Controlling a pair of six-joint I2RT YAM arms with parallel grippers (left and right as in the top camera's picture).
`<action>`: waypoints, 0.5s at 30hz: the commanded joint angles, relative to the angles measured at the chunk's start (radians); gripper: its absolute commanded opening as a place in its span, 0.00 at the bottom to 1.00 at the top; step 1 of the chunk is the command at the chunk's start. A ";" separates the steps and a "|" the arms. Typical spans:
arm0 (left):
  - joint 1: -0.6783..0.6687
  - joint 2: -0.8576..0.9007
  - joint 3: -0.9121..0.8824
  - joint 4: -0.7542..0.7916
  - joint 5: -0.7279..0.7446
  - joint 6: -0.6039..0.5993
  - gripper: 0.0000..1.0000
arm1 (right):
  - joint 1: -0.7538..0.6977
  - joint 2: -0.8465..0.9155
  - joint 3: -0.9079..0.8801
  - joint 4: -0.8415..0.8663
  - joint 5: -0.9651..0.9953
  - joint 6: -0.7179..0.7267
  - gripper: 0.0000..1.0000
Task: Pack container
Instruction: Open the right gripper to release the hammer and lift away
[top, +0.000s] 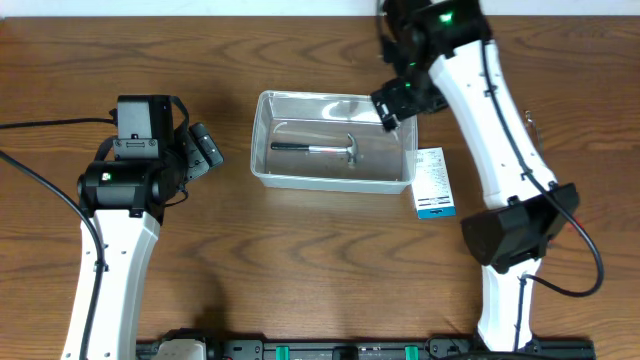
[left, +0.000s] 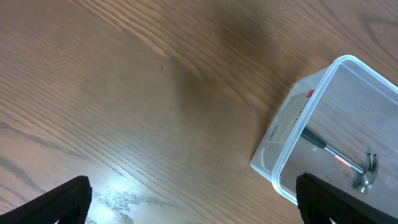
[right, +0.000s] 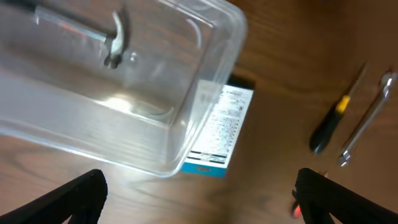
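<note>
**Desk:** Where does the container sit?

**Photographer:** The clear plastic container (top: 330, 184) stands mid-table on the wooden table (top: 300, 270), long side running 9 to 3 o'clock in the overhead view. A hammer (top: 320, 147) lies inside on its floor, dark handle toward 9 o'clock, metal head toward 3.

**Desk:** And the arms?

**Photographer:** The left gripper (top: 210, 148) is at the container's 9 o'clock, apart from it and pointing its way. Its jaws are spread wide with only bare wood between them, gripping nothing. The right gripper (top: 393, 108) hangs at the tub's 1 o'clock corner. Its fingers are also spread wide and empty. It does not touch the rim.

**Desk:** Anything else on the table?

**Photographer:** A small blue-and-white box (top: 434, 183) lies flat at the container's 4 o'clock, just beside the wall. In the right wrist view one edge of it is tucked under the tub's corner. That same view shows a screwdriver (right: 333, 118) with a black handle and yellow collar. It lies next to a silvery wrench-like tool (right: 367, 121), both out at 3 o'clock and well apart from the tub.
</note>
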 joint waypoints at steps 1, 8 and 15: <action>0.004 0.007 0.011 -0.002 -0.012 0.002 0.98 | -0.027 -0.024 -0.021 -0.003 -0.061 0.137 0.99; 0.004 0.007 0.011 -0.002 -0.012 0.002 0.98 | -0.109 -0.024 -0.076 -0.002 -0.050 0.239 0.99; 0.004 0.007 0.011 -0.002 -0.012 0.002 0.98 | -0.132 -0.024 -0.217 0.014 0.005 0.141 0.99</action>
